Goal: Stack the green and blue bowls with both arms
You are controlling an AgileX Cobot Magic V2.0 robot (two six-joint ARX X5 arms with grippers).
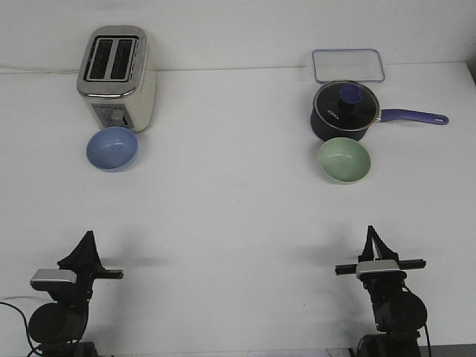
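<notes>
Bowls sit upright, mouths up — blue (111,148) by toaster (117,76), green (344,160) by saucepan (343,111) — both hollow; my grippers are both shut, empty.

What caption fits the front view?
Blue bowl beside toaster, green bowl before saucepan; both arms back, apart from them.

I see smooth, glossy blue bowl (111,148) and green bowl (344,160), a brushed-metal toaster (117,76), on my matt white table (238,216).

blue bowl (111,148) upright, left | green bowl (344,160) upright, right | well apart
</notes>
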